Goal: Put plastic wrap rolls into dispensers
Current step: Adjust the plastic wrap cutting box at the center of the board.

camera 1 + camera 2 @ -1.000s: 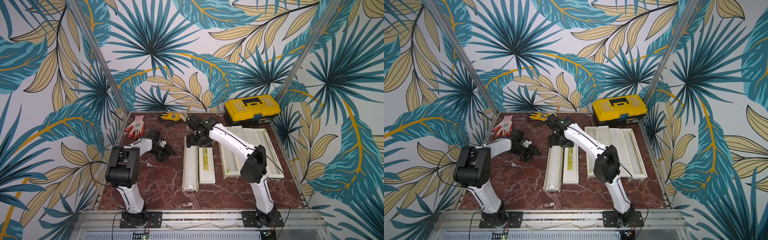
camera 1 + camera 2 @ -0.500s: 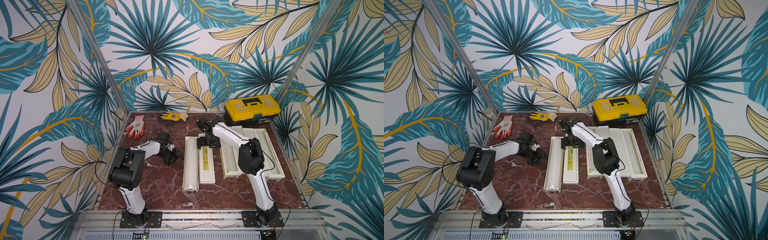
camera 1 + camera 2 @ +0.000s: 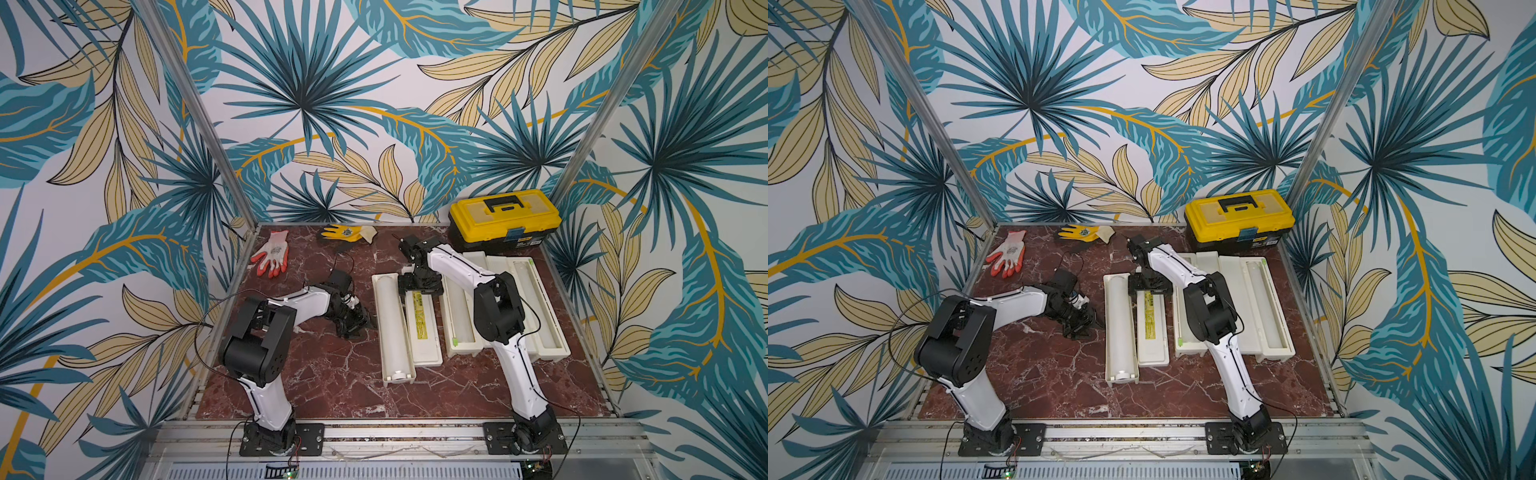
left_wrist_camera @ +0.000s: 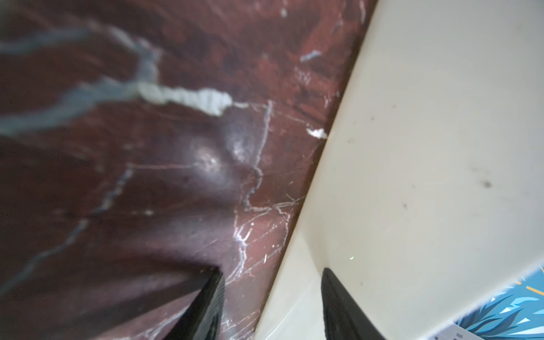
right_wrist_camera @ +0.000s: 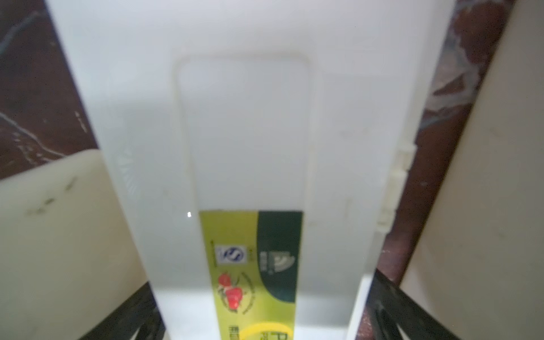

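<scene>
Over the lid (image 3: pixel 426 345) of the leftmost dispenser (image 3: pixel 399 376), at its far end, the right claw (image 3: pixel 419 291) has arrived wide open and empty. The left claw (image 3: pixel 365 324), narrowing and empty, now flanks the tray holding a roll (image 3: pixel 390 316). Closing the lid looks next.

I'm swinging the left arm across the marble toward the leftmost dispenser (image 3: pixel 376 316); the left gripper (image 3: pixel 358 325) is now sitting just beside its outer wall, no longer well apart from it; its jaws are narrowing a little, a gap still showing in the left wrist view; I'm sliding the right gripper (image 3: pixel 419 286) sideways, off the far end of the tray half and over the far end of the open lid (image 3: pixel 437 332), jaws wide above the yellow label (image 5: pixel 250 279); the right forearm is swinging rightward with it.
</scene>
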{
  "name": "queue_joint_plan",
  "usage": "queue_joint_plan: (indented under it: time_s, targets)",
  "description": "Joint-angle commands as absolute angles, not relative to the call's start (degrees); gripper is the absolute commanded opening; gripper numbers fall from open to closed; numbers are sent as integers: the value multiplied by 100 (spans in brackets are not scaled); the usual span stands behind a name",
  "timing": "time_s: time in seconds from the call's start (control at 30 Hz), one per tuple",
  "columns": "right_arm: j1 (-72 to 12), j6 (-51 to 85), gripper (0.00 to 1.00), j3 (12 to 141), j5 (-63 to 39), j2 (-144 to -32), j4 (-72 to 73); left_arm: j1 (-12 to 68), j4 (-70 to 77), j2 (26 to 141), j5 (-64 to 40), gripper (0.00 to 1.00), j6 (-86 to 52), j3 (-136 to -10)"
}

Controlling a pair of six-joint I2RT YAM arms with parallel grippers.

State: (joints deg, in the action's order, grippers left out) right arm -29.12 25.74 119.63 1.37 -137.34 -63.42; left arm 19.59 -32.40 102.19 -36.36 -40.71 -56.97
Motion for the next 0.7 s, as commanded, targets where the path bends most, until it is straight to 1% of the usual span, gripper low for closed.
queue_joint_plan:
  time_s: [0.0, 0.13, 0.2, 0.33, 0.4, 0.47, 0.67]
  targets:
    - [-2887, 2341, 99, 12029, -90, -14156, -6335, 2089, -3502, 10659, -3123, 54, -4068, -5530]
    - [-2887, 2305, 99, 12020, -40, -14221, -6369, 2024, -3505, 10639, -3017, 55, -4019, -5596]
    - [-2883, 2271, 95, 11946, -48, -14217, -6304, 1917, -3505, 10588, -2999, 55, -3977, -5633]
    - [-2886, 2229, 85, 11950, -2, -14146, -6317, 1574, -3678, 10372, -2903, 56, -3796, -5829]
    - [-2884, 2232, 82, 11940, 55, -13966, -6322, 1416, -3788, 10272, -2919, 56, -3660, -6014]
    - [-2883, 2196, 79, 11923, 175, -13662, -6323, 1294, -3939, 10215, -2881, 59, -3447, -6301]
    - [-2892, 2291, 76, 11802, 397, -12669, -6621, 949, -3981, 10305, -3237, 65, -3101, -7019]
